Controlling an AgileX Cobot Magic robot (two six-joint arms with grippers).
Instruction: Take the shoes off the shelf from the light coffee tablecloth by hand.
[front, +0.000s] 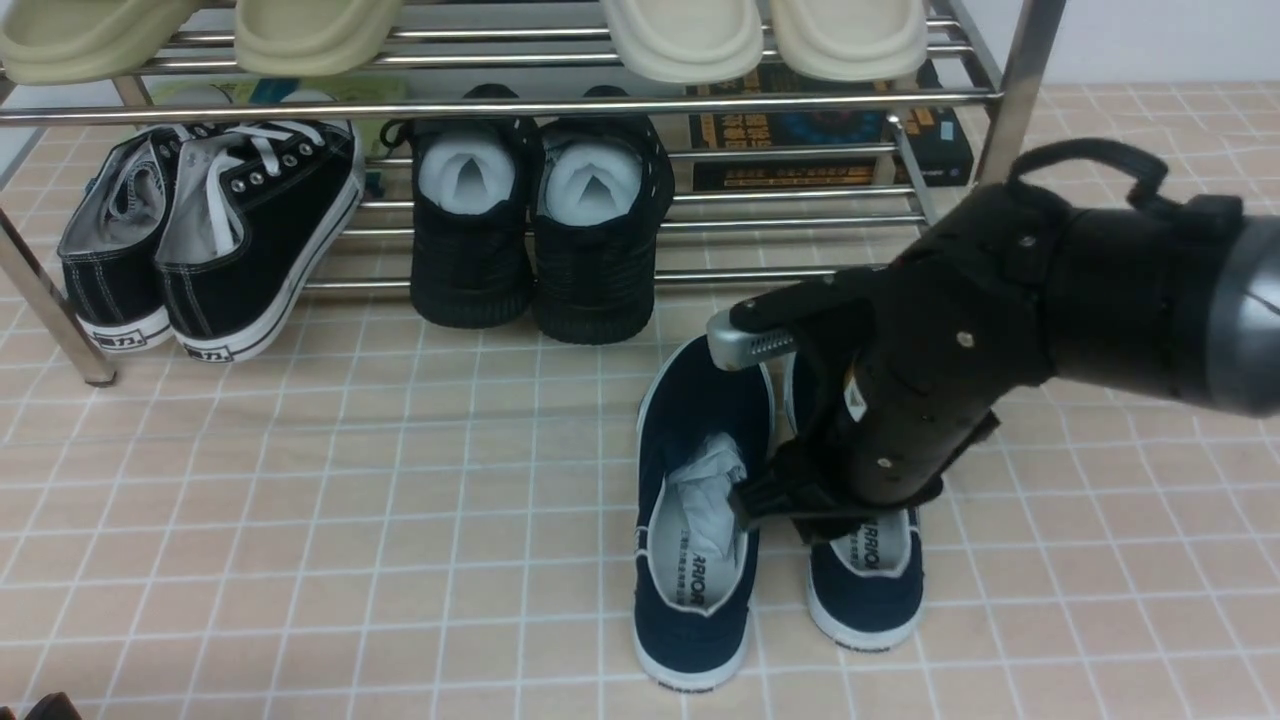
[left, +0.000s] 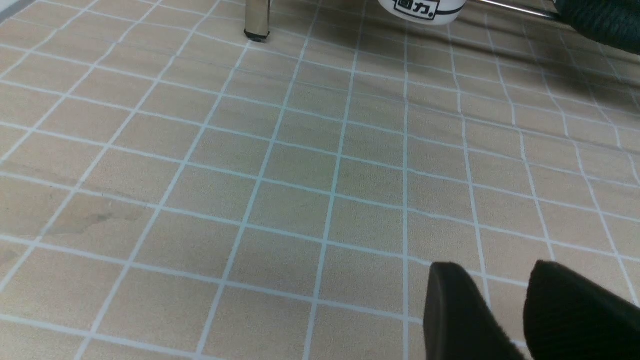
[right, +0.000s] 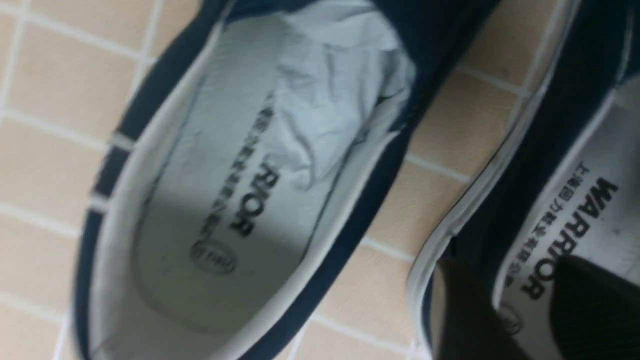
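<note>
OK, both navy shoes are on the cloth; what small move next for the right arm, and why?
Probably lift the right gripper straight up, clear. Both navy slip-ons sit on the tablecloth in front of the shelf, and the jaws stand apart at the right one's collar, apparently gripping nothing.

Pale plain wall (front: 1150, 40) ran far behind right pincer (front: 800, 510), well beyond it. Dark boxed books (front: 800, 130) lay flat behind pincer, nearer than wall. Cream slippers (front: 690, 35) sat above those. Black lace-ups (front: 250, 230) and black textured shoes (front: 470, 250) stood off to pincer's left, further back. Light was even, shadows soft.
</note>
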